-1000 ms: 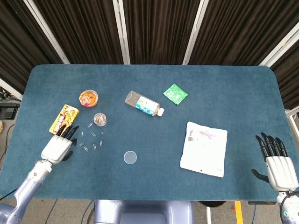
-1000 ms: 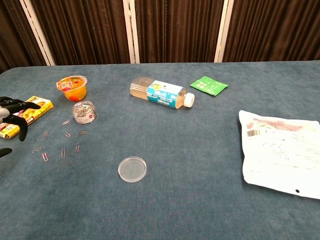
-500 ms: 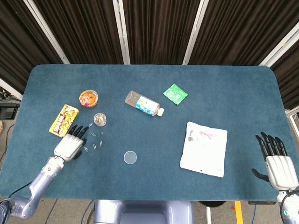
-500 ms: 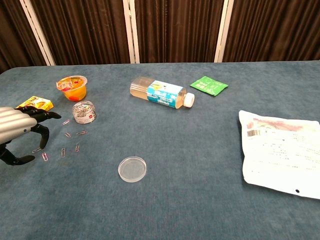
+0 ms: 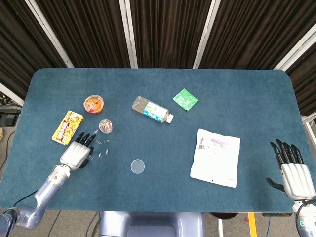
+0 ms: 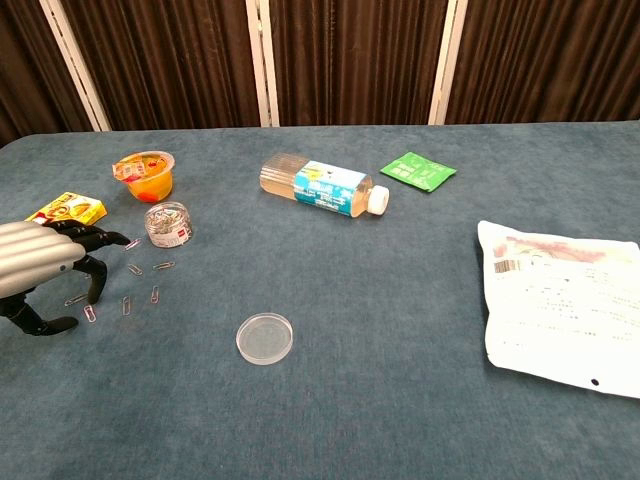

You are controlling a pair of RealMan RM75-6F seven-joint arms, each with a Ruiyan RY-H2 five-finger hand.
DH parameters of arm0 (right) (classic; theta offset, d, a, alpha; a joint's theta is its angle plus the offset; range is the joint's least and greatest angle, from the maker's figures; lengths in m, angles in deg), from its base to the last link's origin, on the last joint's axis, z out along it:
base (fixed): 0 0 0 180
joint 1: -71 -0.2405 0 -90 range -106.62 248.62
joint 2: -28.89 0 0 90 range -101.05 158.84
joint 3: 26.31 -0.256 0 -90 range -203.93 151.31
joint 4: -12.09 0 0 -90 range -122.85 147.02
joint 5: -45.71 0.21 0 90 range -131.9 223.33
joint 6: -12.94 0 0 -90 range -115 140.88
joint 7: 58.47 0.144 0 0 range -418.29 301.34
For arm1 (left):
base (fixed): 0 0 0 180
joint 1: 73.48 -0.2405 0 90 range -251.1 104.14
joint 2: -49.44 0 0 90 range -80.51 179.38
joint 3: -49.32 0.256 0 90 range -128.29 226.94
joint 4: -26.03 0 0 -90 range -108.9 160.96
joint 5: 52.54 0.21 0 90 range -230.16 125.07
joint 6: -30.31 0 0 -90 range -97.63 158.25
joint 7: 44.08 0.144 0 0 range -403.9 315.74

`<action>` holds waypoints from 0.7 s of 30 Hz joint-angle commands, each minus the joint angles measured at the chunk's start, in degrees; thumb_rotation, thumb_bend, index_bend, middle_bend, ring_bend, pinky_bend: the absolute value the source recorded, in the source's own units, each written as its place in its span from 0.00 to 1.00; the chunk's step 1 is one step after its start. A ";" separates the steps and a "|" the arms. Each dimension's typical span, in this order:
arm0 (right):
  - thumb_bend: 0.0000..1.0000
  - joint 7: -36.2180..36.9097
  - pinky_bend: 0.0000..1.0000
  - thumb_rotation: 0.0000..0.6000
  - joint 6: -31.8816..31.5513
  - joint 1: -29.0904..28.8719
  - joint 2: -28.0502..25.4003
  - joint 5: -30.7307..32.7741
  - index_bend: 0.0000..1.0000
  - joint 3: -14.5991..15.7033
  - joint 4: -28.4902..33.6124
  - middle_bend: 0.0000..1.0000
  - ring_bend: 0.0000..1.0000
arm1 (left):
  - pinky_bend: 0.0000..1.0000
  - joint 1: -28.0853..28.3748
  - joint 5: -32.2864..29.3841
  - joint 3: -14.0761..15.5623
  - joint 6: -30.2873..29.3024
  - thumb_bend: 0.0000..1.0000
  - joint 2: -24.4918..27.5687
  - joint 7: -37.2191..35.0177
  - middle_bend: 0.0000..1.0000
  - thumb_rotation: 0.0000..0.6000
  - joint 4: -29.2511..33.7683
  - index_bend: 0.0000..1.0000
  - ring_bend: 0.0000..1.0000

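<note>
My left hand (image 5: 77, 152) (image 6: 48, 270) hovers palm down over several loose paper clips (image 5: 102, 152) (image 6: 140, 292) scattered on the blue table, its fingers spread and bent a little, holding nothing. Just beyond its fingertips stands a small clear tub of paper clips (image 5: 105, 126) (image 6: 168, 223). The tub's clear round lid (image 5: 138, 166) (image 6: 265, 338) lies apart, nearer the front edge. My right hand (image 5: 293, 170) hovers open above the table's front right corner, seen only in the head view.
A yellow snack box (image 5: 66, 126) (image 6: 66, 209) and an orange jelly cup (image 5: 93, 104) (image 6: 147, 174) lie at the left. A bottle (image 5: 152, 110) (image 6: 322, 187) lies on its side mid-table, a green sachet (image 5: 185, 99) (image 6: 418, 171) beyond it, a white bag (image 5: 216, 156) (image 6: 560, 304) at the right.
My left hand has moved right, away from the yellow box and over the loose paper clips. The right hand has stayed put.
</note>
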 commanded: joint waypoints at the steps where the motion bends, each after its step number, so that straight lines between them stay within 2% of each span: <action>1: 0.00 -0.12 0.00 1.00 -0.01 -0.01 -0.02 0.09 0.00 -0.05 0.06 0.00 0.00 | 0.00 0.35 -0.01 0.09 0.11 0.33 -0.31 -0.12 0.00 1.00 -0.29 0.42 0.00; 7: 0.00 -0.19 0.00 1.00 0.17 -0.09 0.10 0.57 0.00 -0.25 -0.07 0.00 0.00 | 0.00 0.99 -0.05 0.38 0.29 0.33 -0.76 -0.21 0.00 1.00 -0.53 0.42 0.00; 21: 0.00 0.16 0.00 1.00 0.07 -0.09 0.09 0.90 0.00 -0.48 -0.31 0.00 0.00 | 0.00 1.68 -1.63 1.07 1.37 0.34 -1.22 1.26 0.00 1.00 -0.69 0.49 0.00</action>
